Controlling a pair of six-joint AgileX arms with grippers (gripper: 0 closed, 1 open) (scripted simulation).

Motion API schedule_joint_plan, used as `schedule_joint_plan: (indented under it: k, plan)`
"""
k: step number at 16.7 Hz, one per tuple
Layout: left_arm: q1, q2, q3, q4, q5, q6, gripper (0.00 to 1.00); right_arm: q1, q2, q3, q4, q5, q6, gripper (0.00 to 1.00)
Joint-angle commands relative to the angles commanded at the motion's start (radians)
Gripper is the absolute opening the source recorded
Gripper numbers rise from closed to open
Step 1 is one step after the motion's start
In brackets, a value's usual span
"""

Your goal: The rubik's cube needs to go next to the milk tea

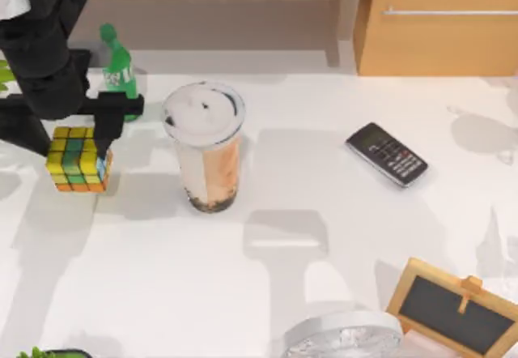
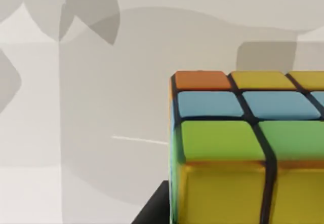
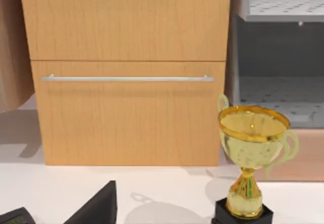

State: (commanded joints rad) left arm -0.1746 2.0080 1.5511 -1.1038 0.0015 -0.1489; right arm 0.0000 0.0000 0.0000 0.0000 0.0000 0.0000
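— Where is the left gripper [image 1: 97, 135] right now?

— At the left side of the tabletop [image 1: 324, 212], reaching over the rubik's cube [image 1: 78, 160]. Its dark fingers [image 1: 104, 135] come down at the cube's left and right edges, and the left wrist view has the cube [image 2: 243, 148] pressed up close, with a dark finger tip at its lower corner. Whether the fingers are clamped on the cube or merely touching it, I cannot tell.

— And the milk tea [image 1: 206, 147]?

— Upright, to the right of the fingers, with a bare stretch of tabletop between cup and cube. A green soda bottle [image 1: 118, 66] stands just behind the fingers.

— Anything else lying about?

— A phone [image 1: 386, 154] well off to the right, a small chalkboard [image 1: 453, 308] at the near right corner. The right wrist view faces a wooden drawer front [image 3: 126, 72] and a gold trophy [image 3: 250, 158].
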Motion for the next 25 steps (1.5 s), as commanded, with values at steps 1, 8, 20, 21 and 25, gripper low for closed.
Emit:
schedule_joint_plan:
  k: [1,8,20,21,25]
  plan:
    - [0.004,-0.002,0.000,0.001,-0.001,0.000,0.00,0.000,0.000,0.000,0.000,0.000,0.000,1.00]
    - [0.027,-0.029,0.004,0.015,-0.007,0.000,0.00,0.000,0.000,0.000,0.000,0.000,0.000,1.00]
    - [0.005,0.004,-0.035,0.065,0.002,-0.002,0.00,0.000,0.000,0.000,0.000,0.000,0.000,1.00]
    - [0.000,0.015,-0.044,0.067,0.004,-0.002,0.00,0.000,0.000,0.000,0.000,0.000,0.000,1.00]
    - [-0.002,0.024,-0.053,0.068,0.005,-0.002,0.00,0.000,0.000,0.000,0.000,0.000,0.000,1.00]
